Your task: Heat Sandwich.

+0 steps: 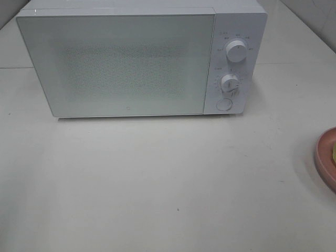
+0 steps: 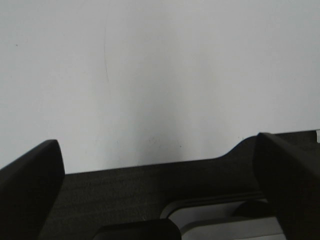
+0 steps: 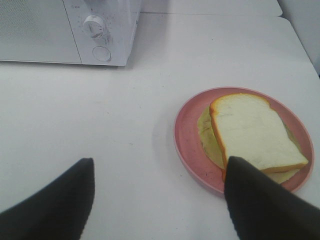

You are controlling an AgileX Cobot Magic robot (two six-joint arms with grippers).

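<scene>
The sandwich (image 3: 255, 132), pale bread with tan crust over green lettuce, lies on a pink round plate (image 3: 184, 135). In the exterior high view only the plate's rim (image 1: 325, 157) and a sliver of the sandwich (image 1: 334, 152) show at the right edge. My right gripper (image 3: 160, 165) is open and holds nothing, and one of its fingers (image 3: 260, 200) hides the plate's near edge and a corner of the sandwich. The left gripper (image 2: 157, 142) hangs open at the edge of the white table, nothing between its fingers. The white microwave (image 1: 121, 63) stands at the back with its door closed. Neither gripper shows in the exterior high view.
The microwave's control panel carries two dials (image 1: 236, 51) and a round button (image 1: 224, 104) on its right side. The panel is also in the right wrist view (image 3: 100, 30). White table (image 1: 157, 178) stretches in front of the microwave. A dark mat or base (image 2: 125, 200) lies under the left gripper.
</scene>
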